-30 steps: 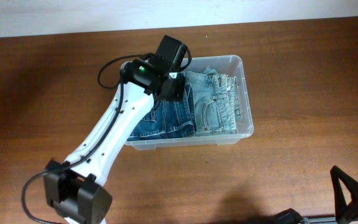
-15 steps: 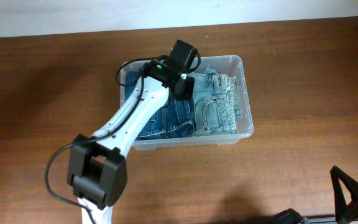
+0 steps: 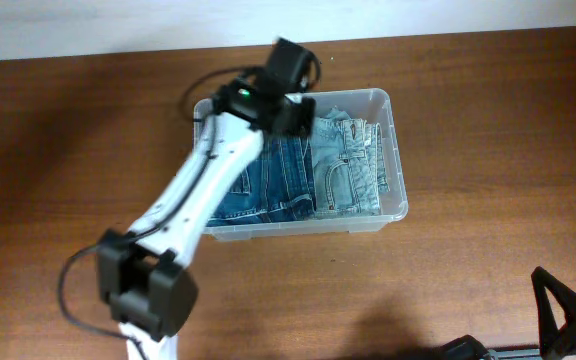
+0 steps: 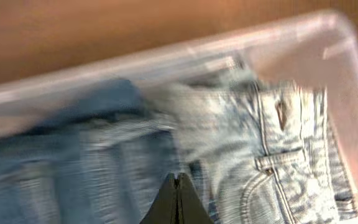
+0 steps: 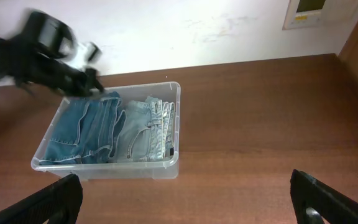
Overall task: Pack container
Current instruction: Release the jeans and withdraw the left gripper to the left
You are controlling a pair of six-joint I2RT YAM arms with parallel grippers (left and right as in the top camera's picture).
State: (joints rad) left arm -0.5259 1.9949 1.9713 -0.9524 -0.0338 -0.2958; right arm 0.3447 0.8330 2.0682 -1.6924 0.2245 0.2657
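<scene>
The clear plastic container (image 3: 396,150) sits on the wooden table and holds folded jeans: a darker blue pair (image 3: 268,185) on the left and a lighter pair (image 3: 346,165) on the right. My left gripper (image 3: 298,112) hovers over the container's back edge; in the left wrist view its fingers (image 4: 176,180) are shut with nothing between them, above the jeans (image 4: 278,143). My right gripper (image 5: 185,199) is open and empty, high at the front right, with the container (image 5: 166,163) ahead of it on the left. The container's white label is hidden under the jeans.
A white wall (image 5: 197,25) runs behind the table with a wall panel (image 5: 309,9) at the upper right. The left arm's white link (image 3: 193,190) crosses the container's left end. Bare wood (image 3: 508,130) lies to the container's right.
My left gripper has lifted and drawn back from the jeans toward the container's back edge. The arm's base link has swung. The jeans and the right arm have not moved.
</scene>
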